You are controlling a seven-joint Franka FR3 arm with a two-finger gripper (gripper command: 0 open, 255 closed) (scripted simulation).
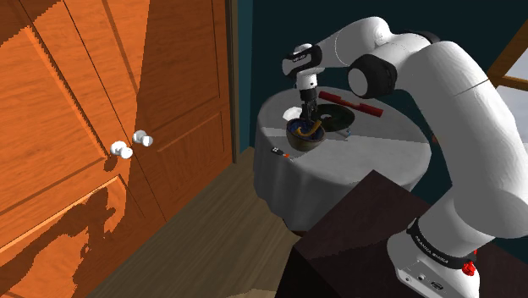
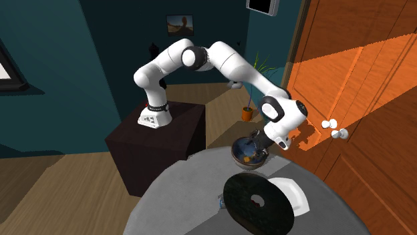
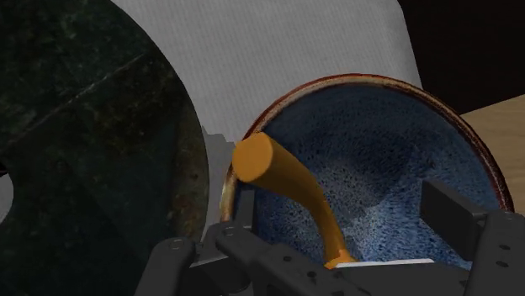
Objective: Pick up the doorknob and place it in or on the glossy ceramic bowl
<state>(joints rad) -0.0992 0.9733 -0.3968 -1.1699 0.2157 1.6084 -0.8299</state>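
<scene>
Doorknob (image 3: 286,181) — one, orange, lying in the one blue bowl (image 3: 395,151) | claw (image 3: 347,215): spread wide — gripping nothing

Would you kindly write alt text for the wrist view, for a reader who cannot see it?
An orange curved door handle rests in a blue speckled bowl with a reddish-brown rim, within the open pincer, whose black fingers stand apart on either side. Beside the bowl are a dark disc and a white tablecloth.
</scene>
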